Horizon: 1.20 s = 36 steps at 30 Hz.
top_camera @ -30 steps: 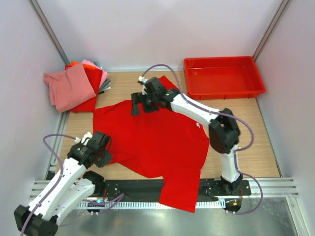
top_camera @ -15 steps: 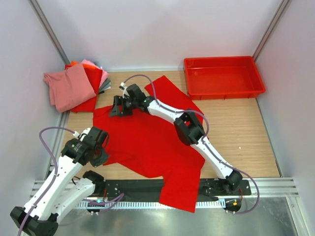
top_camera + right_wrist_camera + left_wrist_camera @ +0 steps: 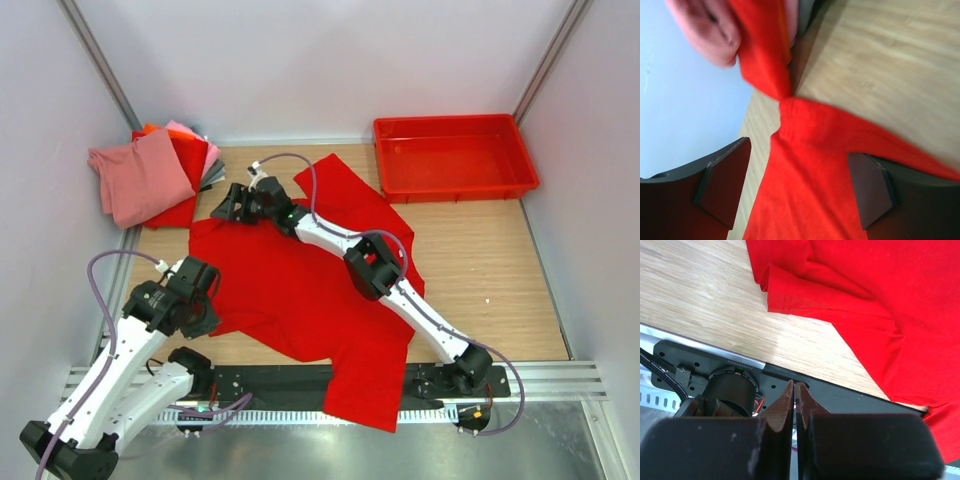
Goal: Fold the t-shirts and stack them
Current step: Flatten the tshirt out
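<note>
1. Lying spread over the middle of the wooden table (image 3: 500, 260): bright red cloth t-shirt (image 3: 310, 290), hem past the near edge.
2. Straddling its far-left corner: right tool (image 3: 228, 204), fingers apart.
3. Hovering near the near-left corner: left tool (image 3: 794, 390), pressed together, empty.

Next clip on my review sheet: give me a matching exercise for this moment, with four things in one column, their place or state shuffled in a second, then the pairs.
Column one
1. left pincer
2. right pincer
3. red tray
4. folded t-shirts

Column two
A. far left corner
B. open, over a corner of the spread red t-shirt
C. far right corner
D. shut, holding nothing

Pairs: 1-D, 2-B, 3-C, 4-A
</note>
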### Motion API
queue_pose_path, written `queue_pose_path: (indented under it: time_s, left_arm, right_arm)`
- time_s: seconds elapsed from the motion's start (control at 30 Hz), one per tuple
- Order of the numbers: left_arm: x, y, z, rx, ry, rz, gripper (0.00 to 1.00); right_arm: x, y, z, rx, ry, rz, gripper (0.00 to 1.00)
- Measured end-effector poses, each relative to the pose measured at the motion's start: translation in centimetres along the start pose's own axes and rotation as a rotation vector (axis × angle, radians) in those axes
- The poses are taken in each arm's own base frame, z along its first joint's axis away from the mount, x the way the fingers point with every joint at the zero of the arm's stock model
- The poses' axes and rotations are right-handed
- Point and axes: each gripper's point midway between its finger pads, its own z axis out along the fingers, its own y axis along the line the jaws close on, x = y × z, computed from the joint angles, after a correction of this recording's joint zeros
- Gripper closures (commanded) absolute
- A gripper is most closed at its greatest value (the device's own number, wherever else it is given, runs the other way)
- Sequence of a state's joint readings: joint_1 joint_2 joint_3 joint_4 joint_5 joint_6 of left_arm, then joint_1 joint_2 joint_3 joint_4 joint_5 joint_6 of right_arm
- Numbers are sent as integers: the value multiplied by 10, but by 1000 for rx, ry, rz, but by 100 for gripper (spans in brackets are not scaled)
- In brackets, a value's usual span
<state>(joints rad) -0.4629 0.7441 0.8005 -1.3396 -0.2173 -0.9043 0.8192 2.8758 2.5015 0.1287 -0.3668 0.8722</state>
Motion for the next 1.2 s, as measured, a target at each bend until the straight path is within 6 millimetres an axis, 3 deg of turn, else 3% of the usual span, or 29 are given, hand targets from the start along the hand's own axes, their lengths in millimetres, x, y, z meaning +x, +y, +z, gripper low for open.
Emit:
queue_pose_path:
  time_s: [0.23,0.37,0.57,0.73,0.87,0.97,1.1,1.2]
  left_arm:
    - [1,0,0,4,4,18,99]
    - [0,0,-2,16,-6,12,99]
    - [0,0,-3,24,-15,-3,100]
    - [1,0,-1,4,-3,-20,99]
    - [2,-2,5,-38,37,-42,91]
    - [-3,-10,7,-69,63,-41,94]
    - [-51,-42,10,-114,-1,-3,100]
    - [-95,-71,30,-170,-55,35,100]
  right_arm:
    - [-35,-15,11,43,-209,-6,14]
    - [-69,-18,11,46,-404,-13,10]
    - [-123,-7,-7,33,-665,-9,8]
    - [-144,0,-32,71,-666,-31,8]
    - [-158,21,-92,174,-599,-86,4]
    - [-183,71,-170,216,-620,-149,4]
    - [-193,132,-298,259,-714,-191,5]
    - [-171,159,-370,244,-753,-199,6]
